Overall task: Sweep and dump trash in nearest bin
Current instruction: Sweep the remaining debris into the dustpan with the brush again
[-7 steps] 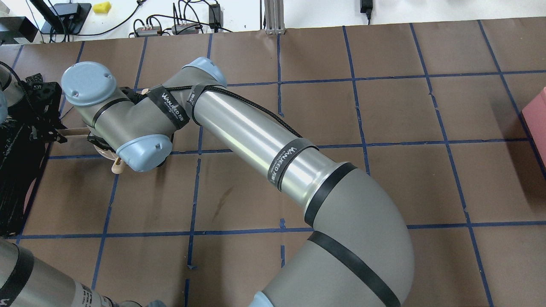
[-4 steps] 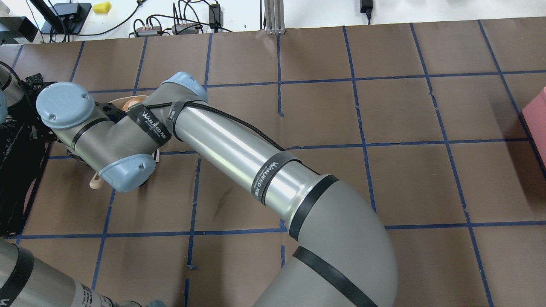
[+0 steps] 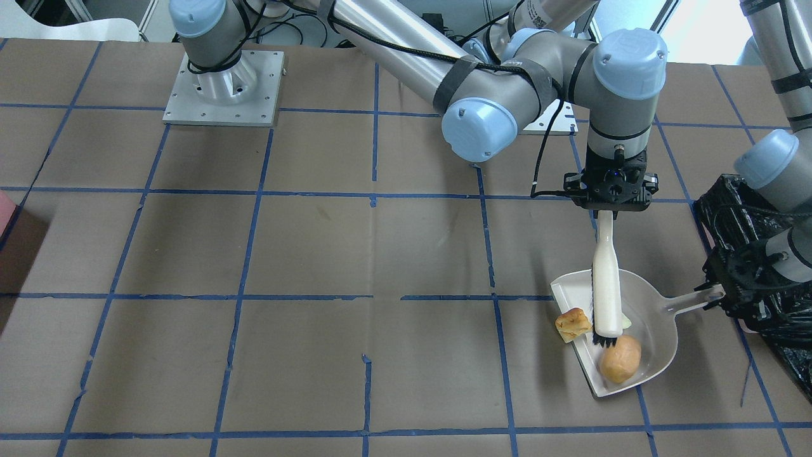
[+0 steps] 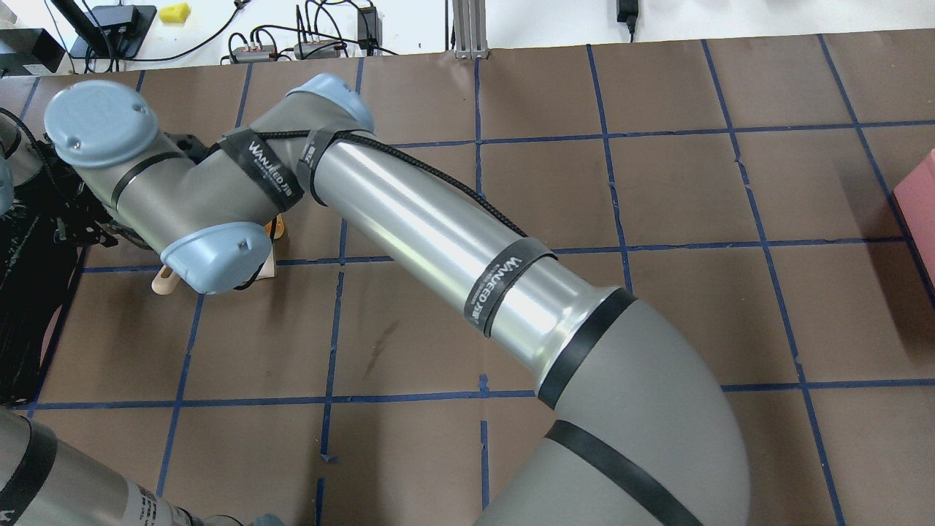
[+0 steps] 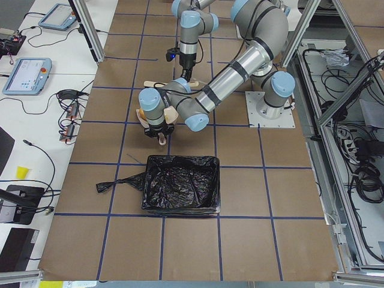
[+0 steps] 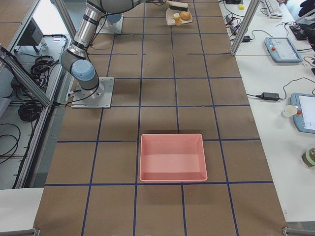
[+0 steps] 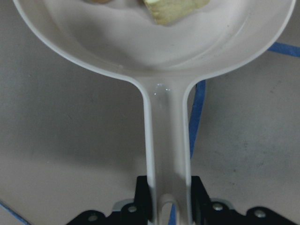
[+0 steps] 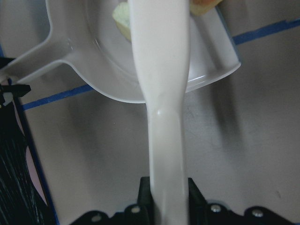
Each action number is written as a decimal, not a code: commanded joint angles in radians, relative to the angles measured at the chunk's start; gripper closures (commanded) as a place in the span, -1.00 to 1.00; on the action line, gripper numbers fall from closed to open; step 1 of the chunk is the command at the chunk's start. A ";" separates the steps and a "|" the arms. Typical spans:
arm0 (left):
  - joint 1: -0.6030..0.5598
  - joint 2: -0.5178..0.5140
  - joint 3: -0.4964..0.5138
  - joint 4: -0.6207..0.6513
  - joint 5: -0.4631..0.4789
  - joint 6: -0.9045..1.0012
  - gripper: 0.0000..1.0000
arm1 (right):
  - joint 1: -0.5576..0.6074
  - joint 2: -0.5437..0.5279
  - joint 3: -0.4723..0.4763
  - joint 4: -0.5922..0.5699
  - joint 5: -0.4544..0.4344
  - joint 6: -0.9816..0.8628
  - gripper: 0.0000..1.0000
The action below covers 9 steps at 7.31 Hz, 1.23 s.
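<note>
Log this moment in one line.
right gripper shut on brush | left gripper shut on dustpan | orange lump in dustpan | yellow chunk at lip

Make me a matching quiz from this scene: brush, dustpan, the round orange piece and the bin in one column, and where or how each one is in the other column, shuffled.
Column one
1 brush
2 dustpan
3 round orange piece
4 bin

Column two
A black-lined, standing on the table
B handle clamped in the left gripper
C lying inside the pan
D handle clamped in the right gripper

Pairs: 1-D, 2-B, 3-C, 4-A
</note>
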<state>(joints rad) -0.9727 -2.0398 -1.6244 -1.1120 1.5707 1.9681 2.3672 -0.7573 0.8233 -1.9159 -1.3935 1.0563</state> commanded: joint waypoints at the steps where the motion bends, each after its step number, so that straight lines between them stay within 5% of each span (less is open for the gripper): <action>1: 0.000 -0.002 0.000 -0.002 -0.014 0.000 0.82 | -0.037 -0.043 0.046 0.058 -0.112 -0.106 0.54; 6: 0.043 -0.003 -0.025 -0.016 -0.090 0.003 0.82 | -0.103 -0.155 0.241 0.127 -0.174 -0.209 0.54; 9: 0.074 0.010 -0.037 -0.023 -0.163 0.005 0.82 | -0.149 -0.339 0.572 0.107 -0.179 -0.275 0.56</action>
<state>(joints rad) -0.9184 -2.0386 -1.6585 -1.1283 1.4617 1.9721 2.2386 -1.0259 1.2608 -1.7990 -1.5687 0.8032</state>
